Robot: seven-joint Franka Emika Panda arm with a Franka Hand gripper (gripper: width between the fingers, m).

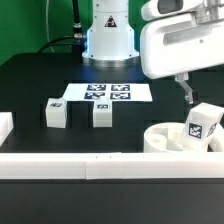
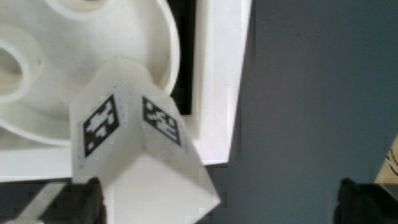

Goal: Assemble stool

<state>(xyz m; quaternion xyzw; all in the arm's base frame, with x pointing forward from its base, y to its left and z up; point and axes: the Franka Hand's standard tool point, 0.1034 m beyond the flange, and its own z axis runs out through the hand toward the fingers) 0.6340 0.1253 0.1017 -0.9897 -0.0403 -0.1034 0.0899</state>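
The round white seat disc (image 1: 165,139) lies at the exterior view's lower right, against the front rail. One tagged block leg (image 1: 203,123) stands tilted on the disc's right side. My gripper (image 1: 189,97) hangs just above and beside that leg. In the wrist view the seat disc (image 2: 54,70) fills one side, and the leg (image 2: 134,150) rises toward the camera with two tags showing. My gripper (image 2: 214,205) is open. One finger (image 2: 63,205) is near the leg and the other finger (image 2: 368,200) stands well clear of it.
Two more tagged block legs (image 1: 56,113) (image 1: 101,114) stand on the black table at the middle left. The marker board (image 1: 102,93) lies behind them, before the robot base (image 1: 108,35). A long white rail (image 1: 90,165) runs along the front and shows in the wrist view (image 2: 222,80).
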